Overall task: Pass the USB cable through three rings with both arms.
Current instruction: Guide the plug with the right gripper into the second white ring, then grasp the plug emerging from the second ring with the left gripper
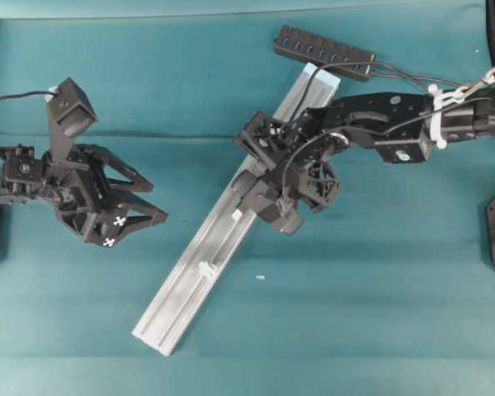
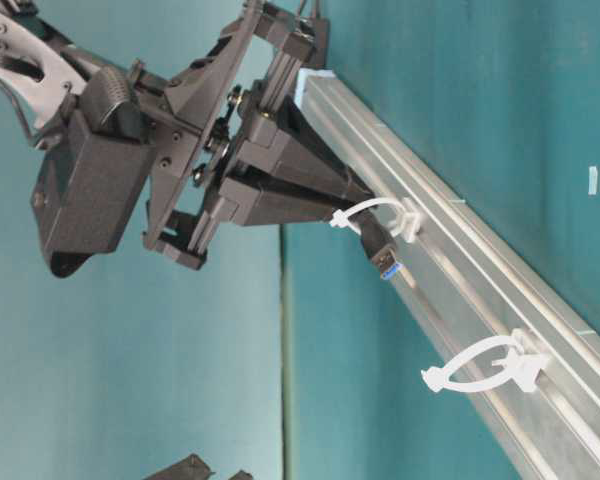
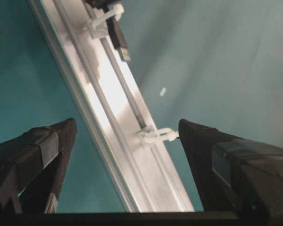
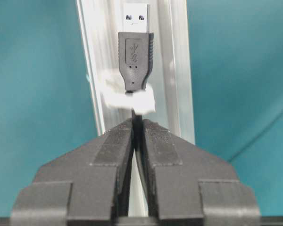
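My right gripper (image 4: pixel 137 123) is shut on the USB cable just behind its plug (image 4: pixel 136 52). The plug's black body and metal tip poke out beyond a white ring (image 4: pixel 132 100) on the silver rail (image 4: pixel 177 70). In the table-level view the plug (image 2: pixel 382 255) hangs through that ring (image 2: pixel 385 213), and a second ring (image 2: pixel 485 365) sits empty further down the rail. My left gripper (image 1: pixel 155 203) hovers open left of the rail; its wrist view shows the empty ring (image 3: pixel 155 136) between its fingers and the plug (image 3: pixel 119 40) beyond. My right arm hides any further ring.
A black multi-port hub (image 1: pixel 323 51) with blue sockets lies at the rail's far end, its cord (image 1: pixel 309 82) running to my right gripper. The rail (image 1: pixel 190 285) lies diagonally on the teal cloth. A tiny white scrap (image 1: pixel 260 277) lies right of it.
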Motion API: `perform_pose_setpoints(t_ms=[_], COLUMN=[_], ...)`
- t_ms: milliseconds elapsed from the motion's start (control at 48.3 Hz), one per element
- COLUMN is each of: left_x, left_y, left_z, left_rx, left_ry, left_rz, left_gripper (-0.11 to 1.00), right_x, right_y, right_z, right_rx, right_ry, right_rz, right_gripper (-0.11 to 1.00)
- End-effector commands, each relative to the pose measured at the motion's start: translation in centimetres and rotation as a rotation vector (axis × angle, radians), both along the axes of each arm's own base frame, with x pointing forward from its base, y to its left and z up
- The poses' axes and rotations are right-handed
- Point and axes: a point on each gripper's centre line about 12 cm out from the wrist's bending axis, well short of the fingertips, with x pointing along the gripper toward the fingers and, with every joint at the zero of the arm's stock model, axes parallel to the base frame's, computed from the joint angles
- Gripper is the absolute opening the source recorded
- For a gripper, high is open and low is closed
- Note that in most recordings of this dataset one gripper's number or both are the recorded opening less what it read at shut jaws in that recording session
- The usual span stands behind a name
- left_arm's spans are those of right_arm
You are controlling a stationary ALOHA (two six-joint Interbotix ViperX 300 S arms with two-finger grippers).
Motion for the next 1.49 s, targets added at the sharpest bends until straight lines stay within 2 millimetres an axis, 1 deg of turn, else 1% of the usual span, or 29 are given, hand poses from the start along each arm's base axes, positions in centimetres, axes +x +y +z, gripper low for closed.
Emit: perform_pose_setpoints(t_ms=[0, 207, 373, 456, 539, 704, 912, 1015, 1160, 1284, 1471], left_x=[0.3, 0.4, 1.0, 1.7, 2.9, 5.1, 6.8, 7.6, 9.2, 10.6, 11.5], left_y=[-0.1, -0.1, -0.1, -0.1, -0.1, 0.0, 0.2, 0.6, 1.1, 1.2, 1.1], left_z=[0.8, 1.0, 0.9, 0.2, -1.3, -3.3, -5.0, -6.3, -7.4, -7.7, -8.7], left_rx=[0.004, 0.006, 0.012, 0.014, 0.020, 0.042, 0.046, 0.045, 0.045, 0.045, 0.038], left_ry=[-0.032, -0.037, -0.033, -0.019, -0.001, -0.044, -0.096, -0.087, -0.071, -0.073, -0.029], left_rz=[-0.005, -0.006, -0.012, -0.014, -0.020, -0.032, -0.030, -0.021, -0.011, -0.011, -0.012], left_gripper=[0.94, 0.93, 0.93, 0.93, 0.93, 0.93, 0.93, 0.93, 0.93, 0.93, 0.93], right_x=[0.4, 0.5, 0.4, 0.5, 0.5, 0.5, 0.5, 0.6, 0.5, 0.5, 0.5], right_y=[0.4, 1.1, 1.0, 1.0, 1.0, 0.9, 0.9, 0.8, 0.9, 0.8, 0.8], right_z=[0.5, 0.4, 0.4, 0.4, 0.4, 0.4, 0.7, 0.7, 0.7, 0.7, 0.7], right_rx=[0.006, 0.018, 0.021, 0.020, 0.019, 0.018, 0.017, 0.016, 0.017, 0.015, 0.015], right_ry=[-0.014, -0.016, -0.015, -0.016, -0.019, -0.022, -0.028, -0.029, -0.029, -0.031, -0.031], right_rz=[-0.001, 0.005, 0.000, 0.000, -0.001, -0.003, -0.005, -0.005, -0.005, -0.004, -0.004], right_gripper=[0.09, 0.09, 0.09, 0.09, 0.09, 0.09, 0.09, 0.09, 0.09, 0.09, 0.09])
